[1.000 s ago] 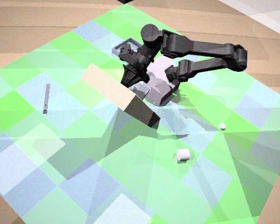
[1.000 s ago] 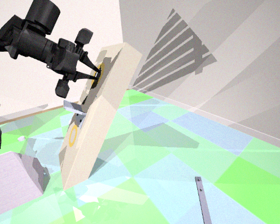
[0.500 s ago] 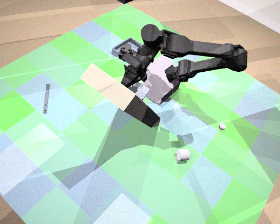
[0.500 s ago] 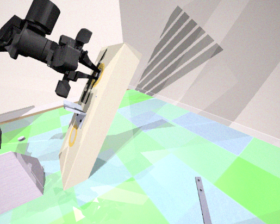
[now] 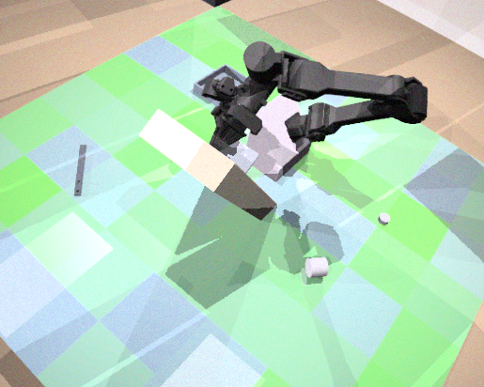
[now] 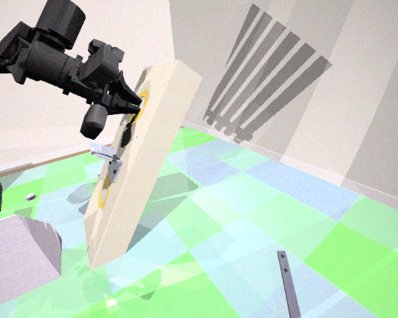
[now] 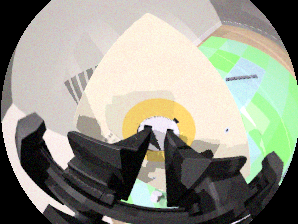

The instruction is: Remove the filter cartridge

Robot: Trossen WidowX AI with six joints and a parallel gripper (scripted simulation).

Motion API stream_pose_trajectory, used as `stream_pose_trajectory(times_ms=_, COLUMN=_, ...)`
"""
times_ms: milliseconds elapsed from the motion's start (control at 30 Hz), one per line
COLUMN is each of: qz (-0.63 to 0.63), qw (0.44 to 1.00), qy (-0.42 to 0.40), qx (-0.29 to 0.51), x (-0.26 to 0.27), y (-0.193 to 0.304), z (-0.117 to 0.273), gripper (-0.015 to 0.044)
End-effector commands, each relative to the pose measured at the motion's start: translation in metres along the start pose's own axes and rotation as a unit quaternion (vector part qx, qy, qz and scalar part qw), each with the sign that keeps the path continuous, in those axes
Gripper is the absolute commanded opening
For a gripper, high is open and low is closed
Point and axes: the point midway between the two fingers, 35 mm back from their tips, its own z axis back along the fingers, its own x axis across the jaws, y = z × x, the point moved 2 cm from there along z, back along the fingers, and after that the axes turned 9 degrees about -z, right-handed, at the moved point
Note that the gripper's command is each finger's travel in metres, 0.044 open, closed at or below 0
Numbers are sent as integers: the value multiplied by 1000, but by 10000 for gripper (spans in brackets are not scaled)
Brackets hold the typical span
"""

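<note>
While pinched narrowly on the web between the slots of the filter cartridge (image 7: 157, 124), gripper (image 6: 140, 103) could slip off if pulled askew or too fast. Seated flush in upper yellow ring (image 6: 140, 109) of tilted service panel (image 6: 161, 127), far from tray (image 5: 213, 78). Pale, round, small, partly hidden behind fingertips.

Bare test room: plain walls (image 6: 304, 77), wooden floor (image 5: 54, 28), green-blue checkered mat (image 5: 125, 263).
</note>
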Motion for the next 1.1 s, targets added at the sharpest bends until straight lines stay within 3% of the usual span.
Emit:
stream_pose_trajectory(times_ms=0, qz=77, qw=997, qy=4, qx=-2, x=0, y=1, z=-5, gripper=0)
stream_pose_trajectory(times_ms=433, qz=299, qw=954, qy=4, qx=-1, x=0, y=1, z=-5, gripper=0)
stream_pose_trajectory(times_ms=867, qz=506, qw=862, qy=4, qx=0, x=0, y=1, z=-5, gripper=0)
stream_pose_trajectory(times_ms=1067, qz=499, qw=866, qy=5, qx=1, x=0, y=0, z=-3, gripper=0)
